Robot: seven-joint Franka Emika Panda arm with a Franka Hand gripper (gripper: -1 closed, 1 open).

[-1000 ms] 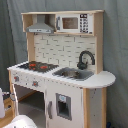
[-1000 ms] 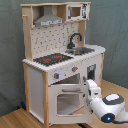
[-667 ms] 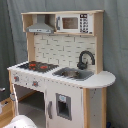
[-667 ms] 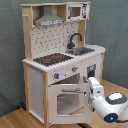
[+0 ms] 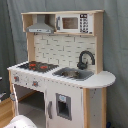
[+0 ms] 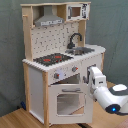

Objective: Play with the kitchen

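I see a light wooden floor (image 6: 20, 119) carrying everything here. The kitchen (image 6: 62, 60) stands directly on it, its base resting flat on the boards in the second exterior view. In the first exterior view, a strip of the same floor (image 5: 6, 112) shows at the lower left, beside the kitchen's (image 5: 62, 70) foot. A dark curtain hangs behind.

Soft, even light; blurry throughout
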